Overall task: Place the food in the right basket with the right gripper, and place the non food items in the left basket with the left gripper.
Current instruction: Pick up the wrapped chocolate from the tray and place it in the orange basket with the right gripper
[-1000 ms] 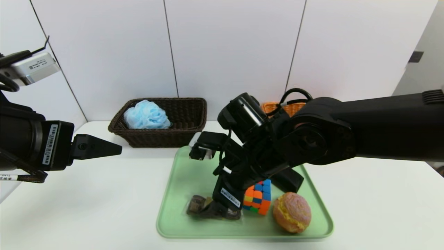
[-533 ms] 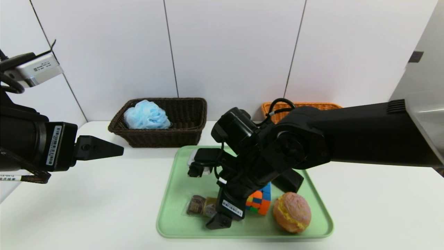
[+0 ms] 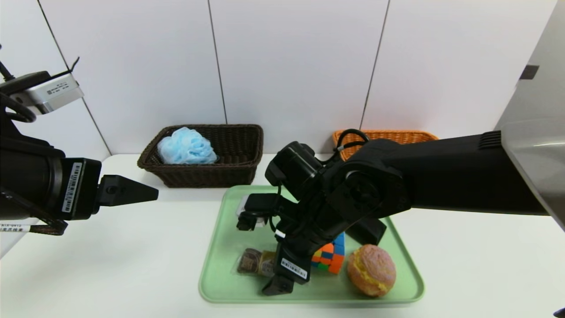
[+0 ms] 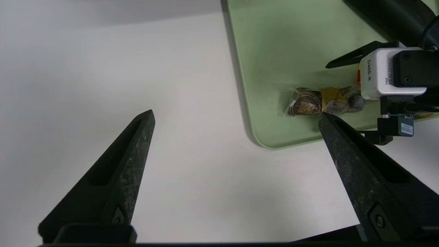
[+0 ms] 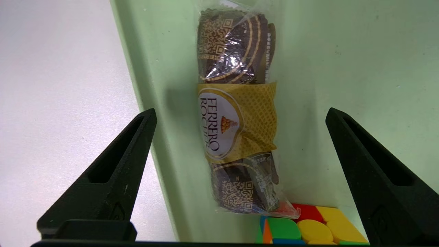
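Now the right gripper (image 5: pixel 240 113), jaws spread wide, straddles the chocolates (image 5: pixel 236 137) at the tray's (image 3: pixel 229 221) seven o'clock corner, while the left gripper (image 4: pixel 236 115) hangs released at nine o'clock.

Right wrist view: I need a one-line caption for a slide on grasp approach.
Open right tool poised over the chocolate pack on the green tray, puzzle cube beside it.

chocolate pack (image 5: pixel 236 130): between right gripper (image 5: pixel 240 113) fingers, on tray (image 5: pixel 343 68)
puzzle cube (image 3: pixel 329 256): right of gripper
bun (image 3: pixel 371 269): farther right
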`<state>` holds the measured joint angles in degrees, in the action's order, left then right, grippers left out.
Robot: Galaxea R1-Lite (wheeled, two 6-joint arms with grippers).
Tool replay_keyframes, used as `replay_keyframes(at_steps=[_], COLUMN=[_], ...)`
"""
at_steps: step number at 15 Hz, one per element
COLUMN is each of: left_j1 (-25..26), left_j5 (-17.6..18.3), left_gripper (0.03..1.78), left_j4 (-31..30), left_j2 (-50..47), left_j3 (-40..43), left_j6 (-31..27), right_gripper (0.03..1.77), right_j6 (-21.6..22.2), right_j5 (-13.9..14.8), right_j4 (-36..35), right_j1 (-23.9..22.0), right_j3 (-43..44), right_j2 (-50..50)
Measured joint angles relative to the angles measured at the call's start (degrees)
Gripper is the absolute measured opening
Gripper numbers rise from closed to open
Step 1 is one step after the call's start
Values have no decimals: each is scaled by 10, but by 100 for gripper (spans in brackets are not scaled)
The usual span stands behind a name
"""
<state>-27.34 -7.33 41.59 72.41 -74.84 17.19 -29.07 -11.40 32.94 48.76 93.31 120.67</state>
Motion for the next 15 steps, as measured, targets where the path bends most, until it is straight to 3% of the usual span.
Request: replay_keyframes(at_steps=[6,15], left_j1=[0,0], left_j5=[0,0], left_gripper=[169,169], left_j4=[0,0], left_j2=[3,3], left_j3=[0,1], left_j6=[-1,0], right_gripper=[170,170], right_j6=[-23,-15], right_j5=[47,45], right_j4=[0,-3], right_j1=[4,5], right_j3=[-1,0], right_j2=[12,23])
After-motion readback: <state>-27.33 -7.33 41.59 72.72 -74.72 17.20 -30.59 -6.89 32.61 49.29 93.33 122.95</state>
